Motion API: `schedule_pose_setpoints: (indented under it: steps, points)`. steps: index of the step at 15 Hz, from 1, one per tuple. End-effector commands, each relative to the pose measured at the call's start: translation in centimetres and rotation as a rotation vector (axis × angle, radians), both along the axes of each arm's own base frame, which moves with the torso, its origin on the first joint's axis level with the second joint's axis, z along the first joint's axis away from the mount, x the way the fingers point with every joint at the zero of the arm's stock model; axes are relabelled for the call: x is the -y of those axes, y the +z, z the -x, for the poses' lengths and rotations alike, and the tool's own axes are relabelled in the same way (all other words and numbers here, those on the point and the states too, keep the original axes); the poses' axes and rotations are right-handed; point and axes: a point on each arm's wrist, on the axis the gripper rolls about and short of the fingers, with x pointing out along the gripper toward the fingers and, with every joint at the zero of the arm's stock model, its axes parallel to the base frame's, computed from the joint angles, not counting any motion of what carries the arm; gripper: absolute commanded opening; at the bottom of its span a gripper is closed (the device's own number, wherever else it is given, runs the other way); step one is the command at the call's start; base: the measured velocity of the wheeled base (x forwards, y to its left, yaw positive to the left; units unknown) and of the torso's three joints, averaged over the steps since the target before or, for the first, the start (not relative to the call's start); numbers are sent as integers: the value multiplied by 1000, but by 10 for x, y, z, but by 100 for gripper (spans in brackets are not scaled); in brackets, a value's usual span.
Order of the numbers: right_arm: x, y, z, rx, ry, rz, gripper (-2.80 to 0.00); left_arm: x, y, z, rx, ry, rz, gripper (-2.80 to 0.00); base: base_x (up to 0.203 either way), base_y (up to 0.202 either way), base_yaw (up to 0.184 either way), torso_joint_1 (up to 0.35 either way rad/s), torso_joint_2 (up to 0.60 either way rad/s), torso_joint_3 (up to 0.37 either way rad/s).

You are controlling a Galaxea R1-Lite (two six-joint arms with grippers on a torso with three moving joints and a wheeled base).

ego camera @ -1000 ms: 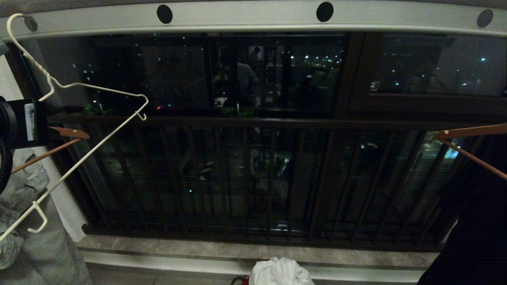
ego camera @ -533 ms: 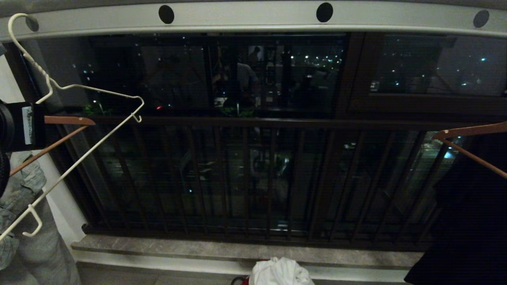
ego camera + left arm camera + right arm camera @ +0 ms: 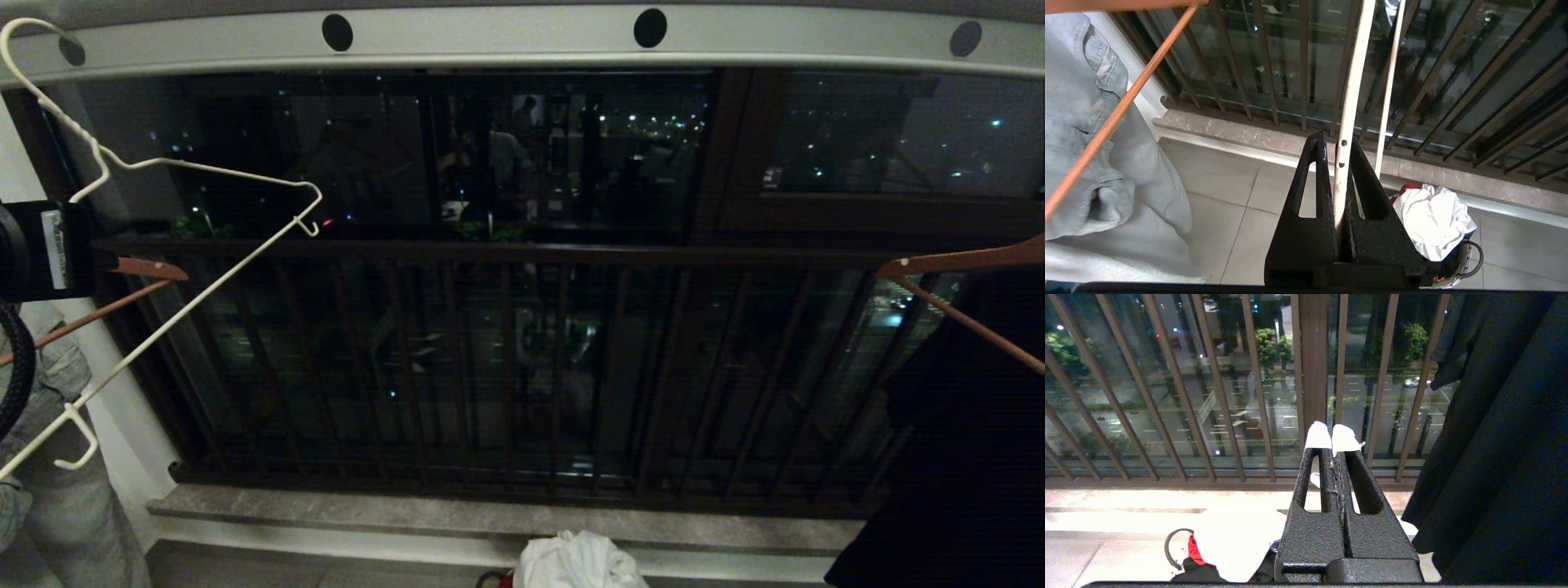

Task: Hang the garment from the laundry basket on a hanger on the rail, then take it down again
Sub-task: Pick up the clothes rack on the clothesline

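garment [image 3: 1433, 216] is seen bunched in the laundry basket [image 3: 1470, 255] on the floor, not yet hung. hanger [image 3: 163, 245] is clamped by the left tool [image 3: 1337, 163] below the rail [image 3: 490, 41]. right tool [image 3: 1333, 441] is closed, empty. next, judged: hanger is brought to the shirt.

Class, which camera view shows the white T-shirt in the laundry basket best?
The left wrist view: the crumpled garment shows whole atop the laundry basket. The head view cuts it off at the bottom edge; the right wrist view shows only an overexposed white patch.
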Motion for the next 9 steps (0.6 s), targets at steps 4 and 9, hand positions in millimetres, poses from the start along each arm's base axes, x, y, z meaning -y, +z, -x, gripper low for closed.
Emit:
schedule_pose_setpoints:
  steps: [4,9]
  points:
    - [0,0,0,-1,0,0,-280,-2,8,15,49,3,6,-280,0,0,0,0,0,0]
    - [0,0,0,-1,0,0,-280,-3,14,26,87,4,10,-280,0,0,0,0,0,0]
